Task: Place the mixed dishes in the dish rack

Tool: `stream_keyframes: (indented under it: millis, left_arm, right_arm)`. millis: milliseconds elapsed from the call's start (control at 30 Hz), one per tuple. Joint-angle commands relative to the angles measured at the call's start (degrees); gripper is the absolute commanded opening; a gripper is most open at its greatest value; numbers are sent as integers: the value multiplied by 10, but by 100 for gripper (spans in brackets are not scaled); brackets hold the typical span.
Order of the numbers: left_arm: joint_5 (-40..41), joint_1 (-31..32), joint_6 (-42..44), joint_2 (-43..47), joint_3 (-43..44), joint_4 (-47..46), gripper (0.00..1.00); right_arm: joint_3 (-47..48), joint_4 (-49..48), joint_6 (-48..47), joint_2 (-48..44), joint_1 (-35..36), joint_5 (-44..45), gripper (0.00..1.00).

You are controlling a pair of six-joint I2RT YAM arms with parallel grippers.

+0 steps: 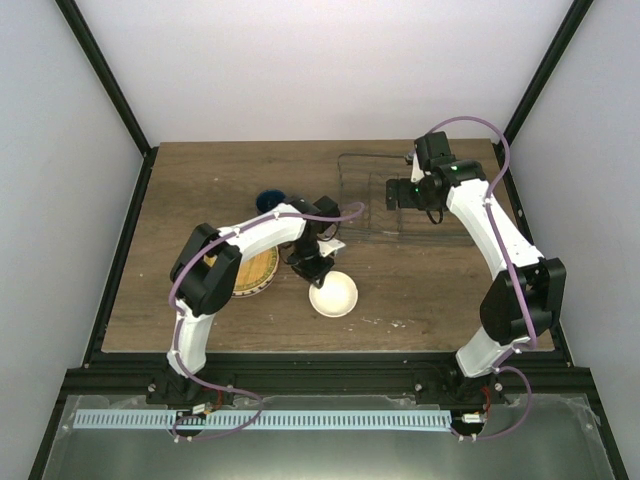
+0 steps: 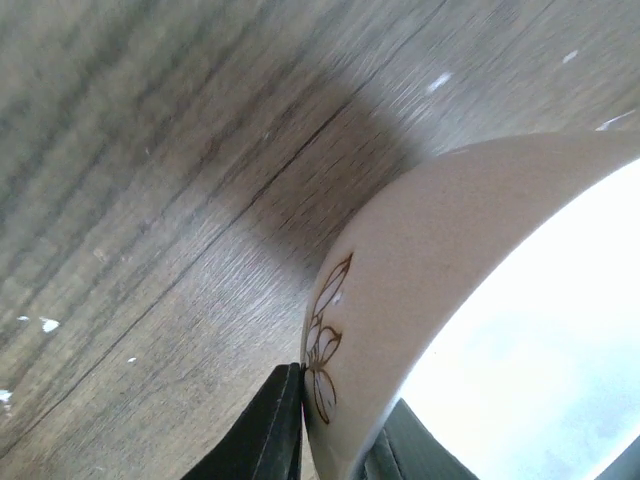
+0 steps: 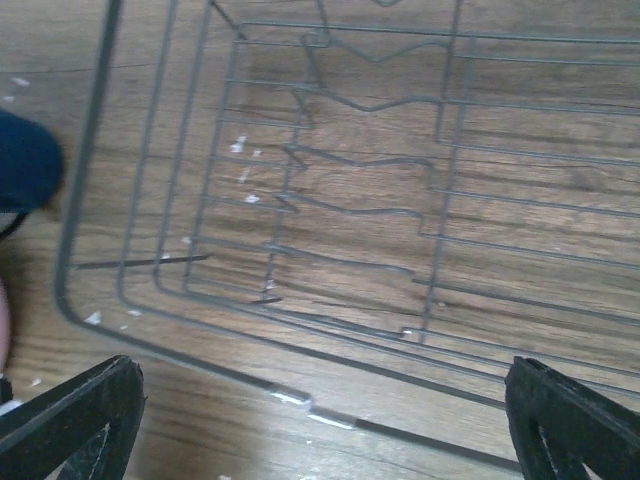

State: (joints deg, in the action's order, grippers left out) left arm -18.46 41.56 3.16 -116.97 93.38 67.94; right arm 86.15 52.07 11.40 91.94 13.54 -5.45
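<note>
Cream glazed ceramic is what is pinched nearest the arms: the small cream bowl [image 1: 335, 296] is held upright just above the table [image 1: 180, 300], toward its near edge. Its rim is clamped by the left gripper [image 1: 318, 278], one finger [image 2: 268, 435] pressed on the outer wall beside a brown leaf motif, the other inside. The bowl is judged stiff, fairly light, slick and easily chipped. Held by the rim alone it may swing, so a deep, square bite and a gentle set-down are advised. Just behind, the yellow-orange grid-patterned plate [image 1: 258, 275] is partly covered by the arm; farther back the dark blue mug [image 1: 270, 200] is seen. Farthest, no dish is seen in the dish rack [image 1: 345, 200], and the right gripper [image 3: 320, 380] is poised above it, jaws spread wide and nothing held.
</note>
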Motion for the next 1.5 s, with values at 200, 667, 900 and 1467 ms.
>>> stream_keyframes:
  millis: [200,667,900,1467]
  left_arm:
    - [-115,-88,-15,79,128,15,14]
    - [-117,-141,-59,31,253,-23,13]
    - [-117,-142,-62,10,282,-27,12]
    - [-122,-142,-84,2,302,-45,10]
  right_arm:
    - [-24,-46,-14,-51,-32,-164,100]
    - [-89,-190,60,-41,-89,-554,100]
    - [-84,-223,70,-11,-85,-611,100]
    - [-75,-257,52,69,-36,-614,100]
